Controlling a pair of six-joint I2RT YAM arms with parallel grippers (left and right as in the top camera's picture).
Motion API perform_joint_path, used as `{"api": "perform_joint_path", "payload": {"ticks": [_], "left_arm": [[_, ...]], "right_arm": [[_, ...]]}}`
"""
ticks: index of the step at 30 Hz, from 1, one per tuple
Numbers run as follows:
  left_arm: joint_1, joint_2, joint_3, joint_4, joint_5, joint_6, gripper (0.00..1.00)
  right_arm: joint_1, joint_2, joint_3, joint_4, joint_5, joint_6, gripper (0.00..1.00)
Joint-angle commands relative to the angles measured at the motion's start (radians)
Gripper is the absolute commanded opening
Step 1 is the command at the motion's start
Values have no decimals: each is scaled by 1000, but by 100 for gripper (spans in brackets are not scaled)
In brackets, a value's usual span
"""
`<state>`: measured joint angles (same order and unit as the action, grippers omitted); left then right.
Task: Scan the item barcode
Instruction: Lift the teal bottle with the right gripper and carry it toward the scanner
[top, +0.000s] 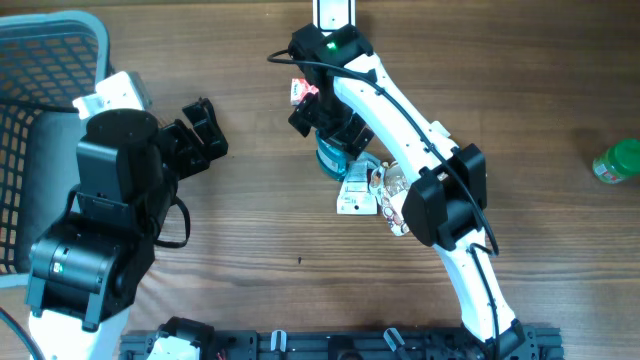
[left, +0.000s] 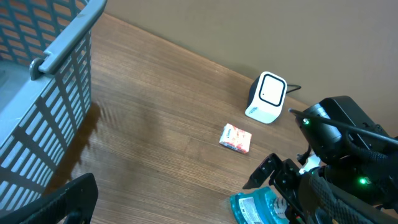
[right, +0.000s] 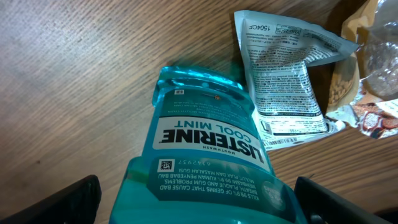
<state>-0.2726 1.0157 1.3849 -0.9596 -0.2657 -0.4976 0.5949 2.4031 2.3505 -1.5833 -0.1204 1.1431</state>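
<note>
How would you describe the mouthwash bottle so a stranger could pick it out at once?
Start at the middle of the wooden table, where the right arm reaches over a small heap of packets. At its left edge, beside a white packet, lies the bottle. It alone is clear teal plastic, labelled Listerine Cool Mint.

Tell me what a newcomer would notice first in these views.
The teal Listerine bottle fills the right wrist view, lying between the open right gripper's fingers, beside a white sachet. Next, the white scanner stands upper right in the left wrist view, with a small packet in front of it. Overhead, a grey basket takes the left corner.
</note>
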Motion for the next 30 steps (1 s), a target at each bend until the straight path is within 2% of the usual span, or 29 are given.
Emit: {"api": "perform_joint_path", "payload": {"ticks": [1, 15, 30], "left_arm": [[6, 2, 10, 0, -24, 19, 100], [6, 2, 9, 0, -32, 20, 100], [6, 21, 9, -7, -55, 19, 100]], "right_arm": [[2, 28, -3, -26, 84, -40, 100], [2, 12, -2, -26, 84, -114, 100], [2, -54, -2, -26, 34, 50, 100]]}}
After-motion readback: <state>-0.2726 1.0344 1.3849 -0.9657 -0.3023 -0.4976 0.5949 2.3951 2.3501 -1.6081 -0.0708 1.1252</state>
